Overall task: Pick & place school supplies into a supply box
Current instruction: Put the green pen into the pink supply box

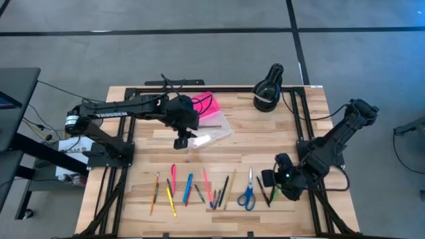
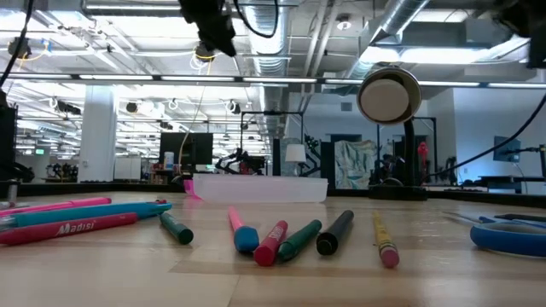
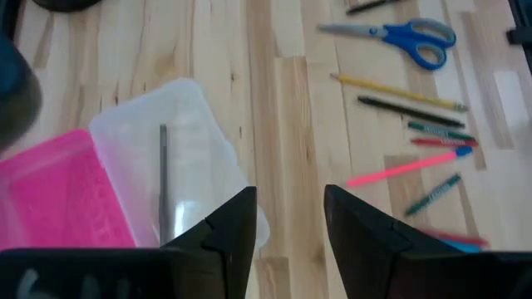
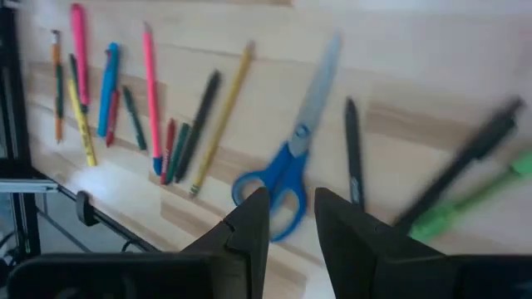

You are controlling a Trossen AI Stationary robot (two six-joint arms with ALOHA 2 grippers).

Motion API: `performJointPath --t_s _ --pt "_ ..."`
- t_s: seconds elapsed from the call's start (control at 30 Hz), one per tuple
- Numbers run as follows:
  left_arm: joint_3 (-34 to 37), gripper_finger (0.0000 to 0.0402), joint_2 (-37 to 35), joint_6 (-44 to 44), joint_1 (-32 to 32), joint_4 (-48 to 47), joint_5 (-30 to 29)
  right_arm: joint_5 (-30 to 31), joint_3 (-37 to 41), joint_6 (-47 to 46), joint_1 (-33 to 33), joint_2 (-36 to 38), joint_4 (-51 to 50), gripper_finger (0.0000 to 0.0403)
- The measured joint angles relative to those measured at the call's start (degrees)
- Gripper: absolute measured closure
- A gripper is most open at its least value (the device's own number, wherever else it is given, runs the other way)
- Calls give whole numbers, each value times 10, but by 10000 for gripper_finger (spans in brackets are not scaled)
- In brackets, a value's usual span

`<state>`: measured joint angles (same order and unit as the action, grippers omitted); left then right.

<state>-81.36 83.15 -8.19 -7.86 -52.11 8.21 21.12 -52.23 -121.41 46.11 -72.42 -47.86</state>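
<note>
The supply box lies open at the table's middle, its pink lid (image 1: 207, 106) beside its clear base (image 1: 214, 133). One thin dark pencil (image 3: 162, 178) lies in the base. My left gripper (image 1: 182, 141) hangs open and empty high above the base's near-left corner (image 3: 287, 195). A row of pencils and pens (image 1: 192, 189) rests flat near the front edge, with blue-handled scissors (image 1: 247, 194) at its right end. My right gripper (image 1: 269, 179) stands open and empty to the right of the scissors. To the right of the scissors lie a dark pen (image 4: 353, 154) and a green marker (image 4: 465, 208).
A black round device with a white label (image 1: 267, 89) stands at the far right of the table on its stand. Dark frame rails (image 1: 302, 126) run along the table's left, right and far sides. Bare wood lies between the box and the row of pens.
</note>
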Motion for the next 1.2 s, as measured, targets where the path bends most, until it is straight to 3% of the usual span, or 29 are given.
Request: performJointPath --t_s 0.17,0.33,0.5,0.73,0.87,1.07,1.2 --pt "20 265 -27 -18 0 6 23 -2 0 -46 43 0 -12 310" --pt "107 265 -94 -4 -2 130 65 14 0 -42 60 0 -33 310" --pt "203 265 -175 56 -2 222 57 49 0 -39 60 0 -33 310" --pt "311 265 -274 153 0 257 1 -41 0 -46 42 -1 -102 310" --pt "356 265 -317 194 5 299 -11 -47 0 -40 29 -1 -135 310" --pt "384 265 -352 213 19 310 -40 -144 1 -31 17 -23 -174 310" --pt "385 265 -355 214 26 315 -57 -202 0 -31 17 -63 -148 310"
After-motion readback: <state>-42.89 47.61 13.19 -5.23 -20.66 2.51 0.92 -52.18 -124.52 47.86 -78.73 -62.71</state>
